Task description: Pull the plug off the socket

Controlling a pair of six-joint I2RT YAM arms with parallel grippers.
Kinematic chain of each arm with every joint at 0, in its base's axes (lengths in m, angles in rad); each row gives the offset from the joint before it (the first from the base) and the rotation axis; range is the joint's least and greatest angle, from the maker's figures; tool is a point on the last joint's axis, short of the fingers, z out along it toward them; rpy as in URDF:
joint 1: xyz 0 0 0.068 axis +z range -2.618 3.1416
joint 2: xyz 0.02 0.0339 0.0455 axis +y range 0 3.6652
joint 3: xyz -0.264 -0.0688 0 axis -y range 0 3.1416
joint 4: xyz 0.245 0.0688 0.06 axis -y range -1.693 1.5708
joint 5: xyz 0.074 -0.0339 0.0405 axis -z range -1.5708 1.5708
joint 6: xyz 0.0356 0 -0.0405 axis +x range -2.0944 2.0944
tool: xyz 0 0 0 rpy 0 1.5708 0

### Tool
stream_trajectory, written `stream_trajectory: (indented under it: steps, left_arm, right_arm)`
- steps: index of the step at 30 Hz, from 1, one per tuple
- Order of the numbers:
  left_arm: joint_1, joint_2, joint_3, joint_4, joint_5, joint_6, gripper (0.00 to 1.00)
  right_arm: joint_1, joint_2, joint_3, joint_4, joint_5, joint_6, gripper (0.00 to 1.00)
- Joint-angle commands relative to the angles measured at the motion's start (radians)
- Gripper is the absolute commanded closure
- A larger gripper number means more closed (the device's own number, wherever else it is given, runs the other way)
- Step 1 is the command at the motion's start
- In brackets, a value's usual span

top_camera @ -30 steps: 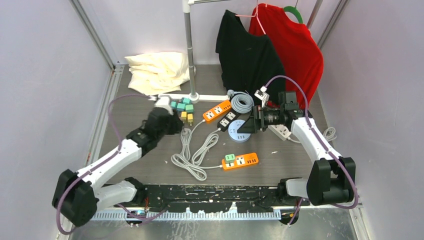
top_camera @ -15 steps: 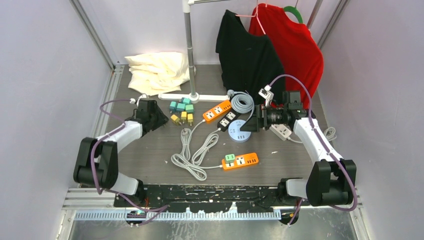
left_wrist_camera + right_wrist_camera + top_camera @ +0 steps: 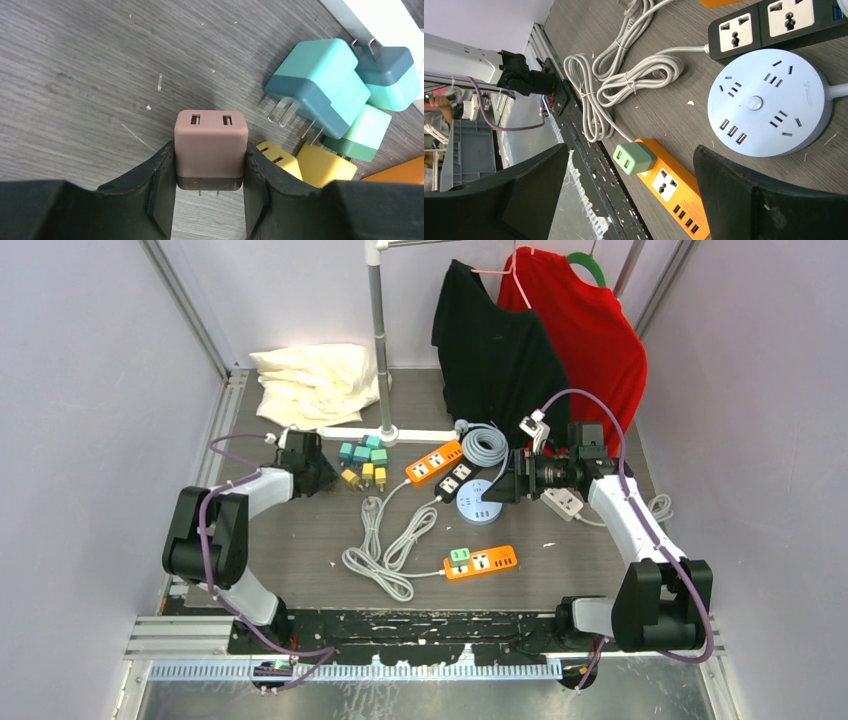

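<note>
One folded left arm [image 3: 262, 483] pinches a brown plug [image 3: 210, 145].

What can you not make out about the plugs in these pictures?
Left wrist view: the brown plug's prongs are mostly hidden under its body.
Top view: the left gripper covers it.
Right wrist view: the green plug's prongs are hidden inside the orange strip; the frame edge cuts the black strip.
</note>
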Motion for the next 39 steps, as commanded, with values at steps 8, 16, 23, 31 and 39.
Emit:
stream_trajectory:
  steps: [8, 16, 23, 31, 39]
  left_arm:
    - [0.006, 0.041, 0.098, 0.050, 0.010, 0.025, 0.40]
    - [0.012, -0.039, 0.091, 0.035, 0.010, 0.054, 0.28]
    - [0.012, -0.268, -0.084, 0.231, 0.230, 0.112, 0.30]
    - [-0.099, -0.441, -0.261, 0.554, 0.554, 0.084, 0.30]
    - [-0.427, -0.493, -0.310, 0.730, 0.606, 0.275, 0.28]
  right_arm:
    - [-0.005, -0.018, 0.040, 0.006, -0.014, -0.016, 0.00]
    - [-0.008, -0.023, 0.048, -0.017, -0.020, -0.041, 0.00]
    - [-0.012, -0.043, 0.067, -0.072, -0.017, -0.153, 0.00]
    - [-0.012, -0.127, 0.005, 0.052, -0.020, -0.133, 0.00]
    - [-0.012, -0.176, -0.021, -0.250, -0.226, -0.685, 0.00]
